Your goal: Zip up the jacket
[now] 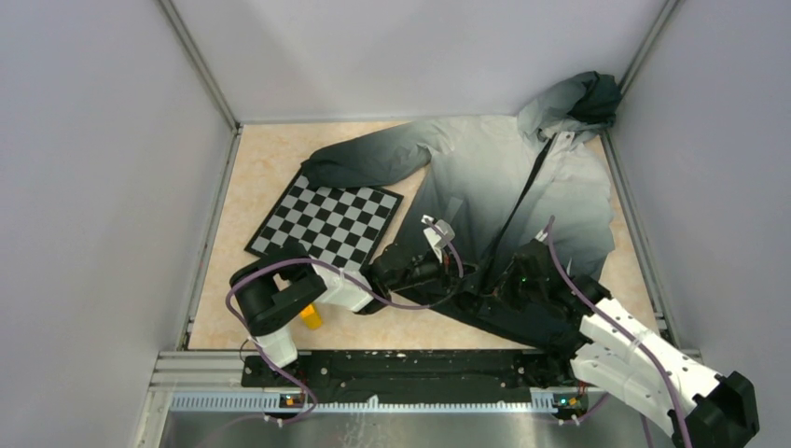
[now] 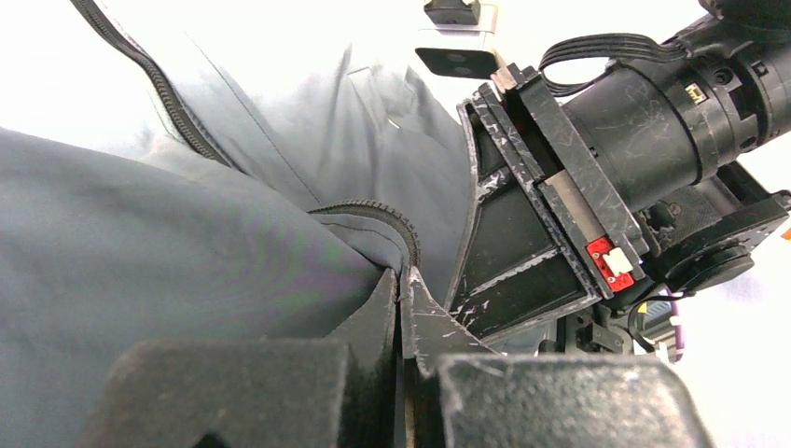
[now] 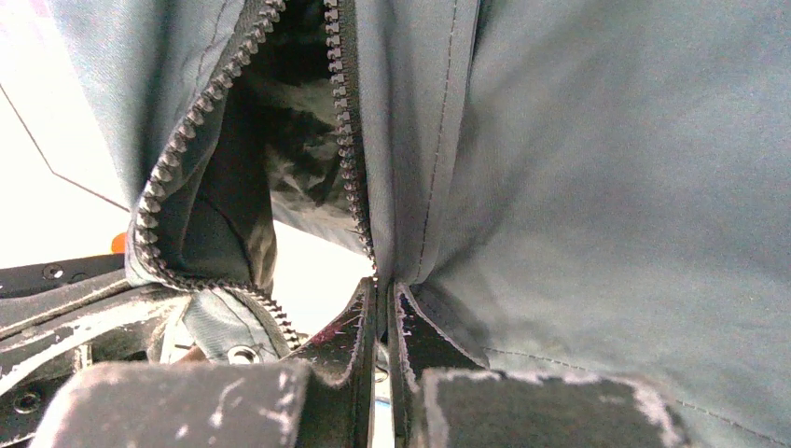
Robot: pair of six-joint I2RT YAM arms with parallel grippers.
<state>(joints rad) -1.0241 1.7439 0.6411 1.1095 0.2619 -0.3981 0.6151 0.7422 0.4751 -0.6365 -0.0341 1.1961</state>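
The jacket [image 1: 550, 187] lies spread on the right of the table, with its hood at the far right corner and its black hem near the arms. Its dark front zipper [image 1: 522, 201] runs down the middle. My left gripper [image 1: 469, 280] is at the hem and is shut on the jacket's front edge beside the zipper teeth [image 2: 403, 280]. My right gripper [image 1: 504, 285] is close beside it, shut on the other front edge [image 3: 384, 289]. In the right wrist view the two rows of zipper teeth [image 3: 347, 140] gape apart above my jaws. The right gripper's body [image 2: 560, 187] fills the right of the left wrist view.
A black-and-white checkerboard [image 1: 326, 219] lies left of the jacket, partly under its sleeve. A small yellow object [image 1: 311, 317] sits by the left arm's base. White walls enclose the table on three sides. A metal rail [image 1: 373, 399] runs along the near edge.
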